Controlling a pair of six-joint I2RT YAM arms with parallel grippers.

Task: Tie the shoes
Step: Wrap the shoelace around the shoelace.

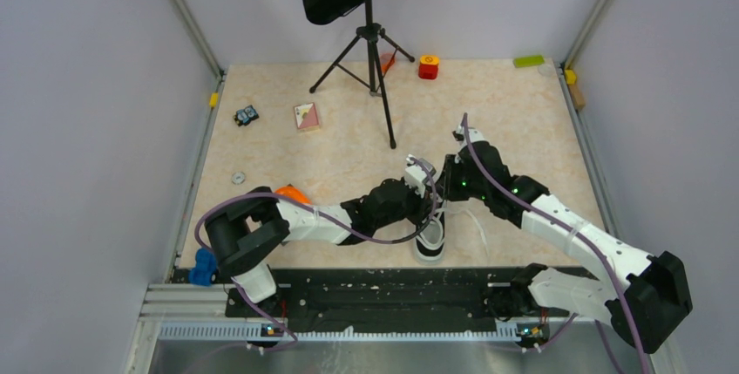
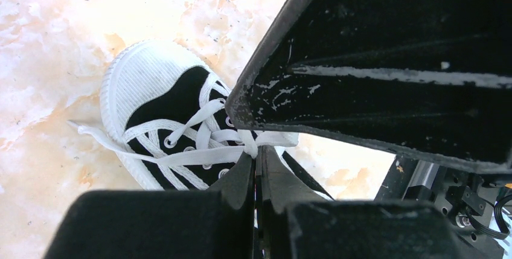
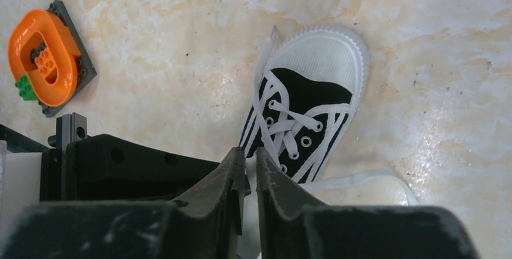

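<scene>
- shoe [image 1: 430, 243] sits sole down on the table [image 1: 523, 130]. The base rail [image 1: 392, 291] is just on its near side. Both arms reach in over it.
- left gripper [image 2: 256, 153]: jaws pressed together, clamped on the laces [image 2: 199, 114] where the strands bunch up above the shoe's eyelets.
- right gripper [image 3: 250, 153]: over the laced part of the shoe. Fingers nearly together with only a thin slit, and a white strand runs in it. Can't tell if it's pinched or just passing through.
- the two grippers sit right beside each other above the shoe. In the left wrist view the right one's black body overhangs the shoe's tongue end.
- the shoe's white toe cap is uncovered in both wrist views, and the laces criss-cross through the eyelets behind it.
- one loose lace end lies on the table just beside the toe. Another trails off the shoe's right side.
- orange toy [image 1: 292, 193]: left of the shoe, well apart, partly behind the left arm.
- stand [image 1: 376, 69]: on the far side of the shoe, well apart.
- red block [image 1: 428, 66]: farther out past the shoe, by the back wall.
- card [image 1: 307, 117]: far-left of the shoe.
</scene>
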